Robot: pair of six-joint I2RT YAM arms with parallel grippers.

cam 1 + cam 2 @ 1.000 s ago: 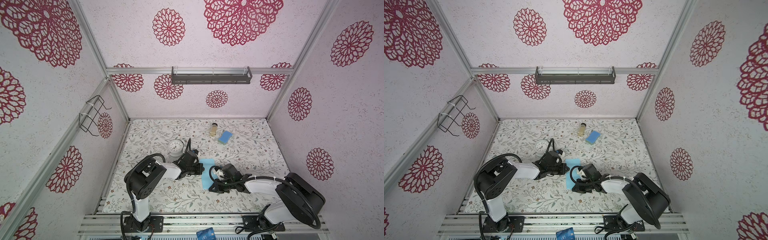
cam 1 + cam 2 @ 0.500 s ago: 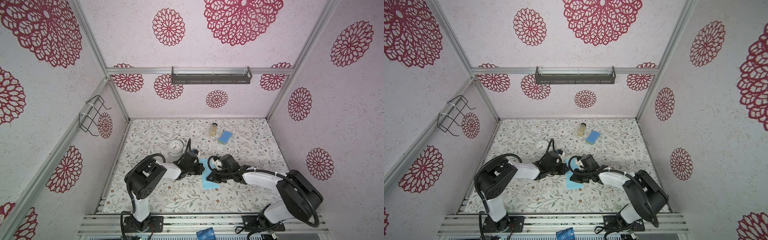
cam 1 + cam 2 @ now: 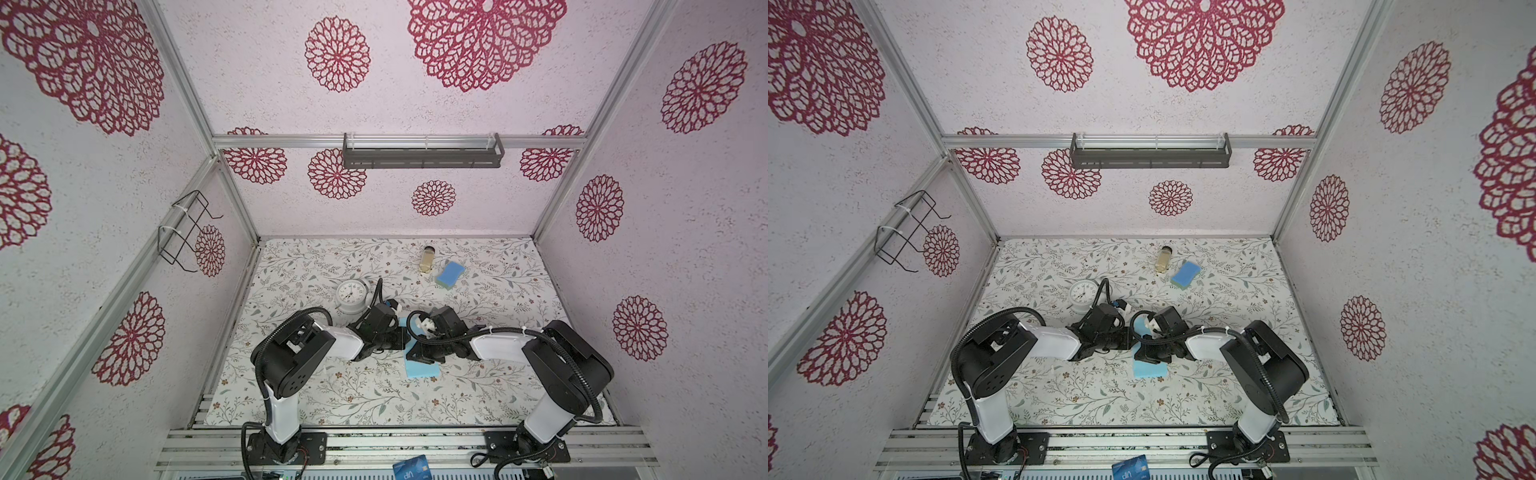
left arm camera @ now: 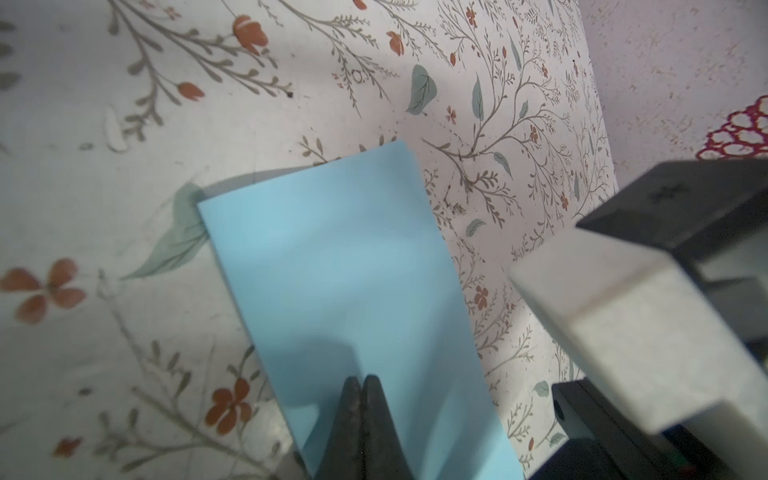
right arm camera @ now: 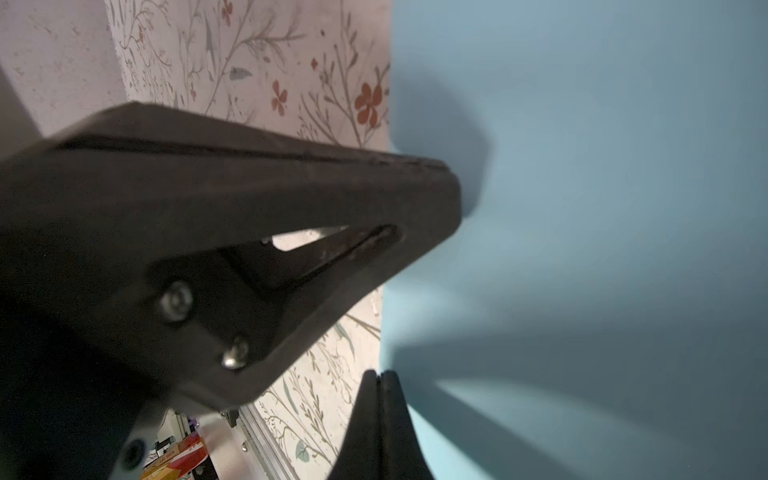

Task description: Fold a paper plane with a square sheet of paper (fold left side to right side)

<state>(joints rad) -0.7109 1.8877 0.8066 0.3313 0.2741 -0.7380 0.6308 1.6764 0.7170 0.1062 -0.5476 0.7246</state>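
The square sheet of paper (image 3: 422, 370) (image 3: 1149, 369) is light blue and lies flat on the floral table, folded into a narrow rectangle. No paper plane is in view. My left gripper (image 3: 398, 338) (image 3: 1126, 337) is shut with its tip on the sheet's far part. In the left wrist view the closed tips (image 4: 360, 380) rest on the paper (image 4: 340, 266). My right gripper (image 3: 414, 353) (image 3: 1142, 353) is shut too, and its tip (image 5: 380, 376) sits at the paper's (image 5: 582, 208) left edge. The left gripper's shut fingers (image 5: 374, 195) lie just beside it.
A white clock (image 3: 351, 296) stands just behind the left arm. Further back are a small jar (image 3: 428, 258) and a blue sponge (image 3: 449, 274). A dark blue card (image 3: 411, 471) lies on the front rail. A wire rack (image 3: 183, 226) hangs on the left wall.
My right gripper has slid from the paper's near end toward its far end, beside the left gripper, uncovering the near part. The left gripper has stayed put.
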